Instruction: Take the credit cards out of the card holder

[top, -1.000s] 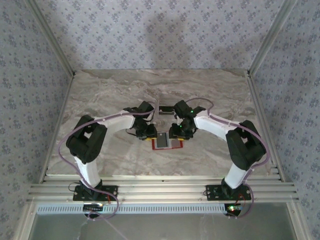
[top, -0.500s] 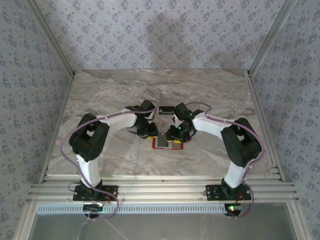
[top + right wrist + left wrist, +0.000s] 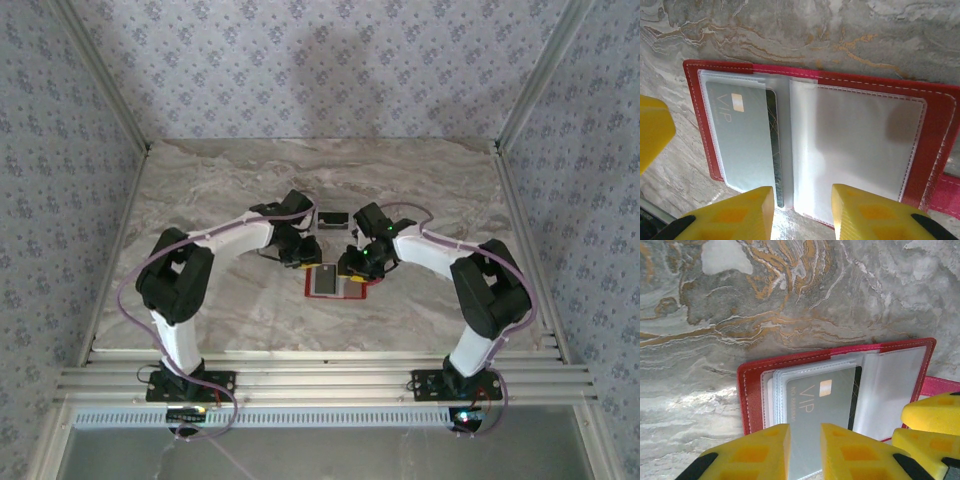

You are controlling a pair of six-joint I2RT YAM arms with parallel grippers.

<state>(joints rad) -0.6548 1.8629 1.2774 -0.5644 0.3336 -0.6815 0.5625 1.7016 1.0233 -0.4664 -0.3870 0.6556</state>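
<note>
- In the middle of the table [image 3: 220,180], the card holder [image 3: 352,291] lies open and flat. Its long axis runs across, from the left arm's side to the right arm's side.
- In the half on the left arm's side sits one grey credit card [image 3: 815,410] marked VIP, under a clear sleeve. The card's long axis runs near to far, so across the holder, and one short end points to the far side, where both arms reach in.
- The left gripper [image 3: 805,434] is the nearer one. In its wrist view that short end lies beyond the tips of the two yellow pads [image 3: 765,450].
- Its jaws stand a narrow gap apart and clamp nothing. Whether a pad touches the card, one cannot tell.
- The right gripper [image 3: 803,197] hangs over the fold and the empty pocket, just beside the card. Its jaws are wider apart and hold nothing.
- Judgement: the card should slide out along its own long axis, toward the left gripper, while the right one could steady the holder.
- A small card-like rectangle [image 3: 332,218] lies farther back on the table.
</note>
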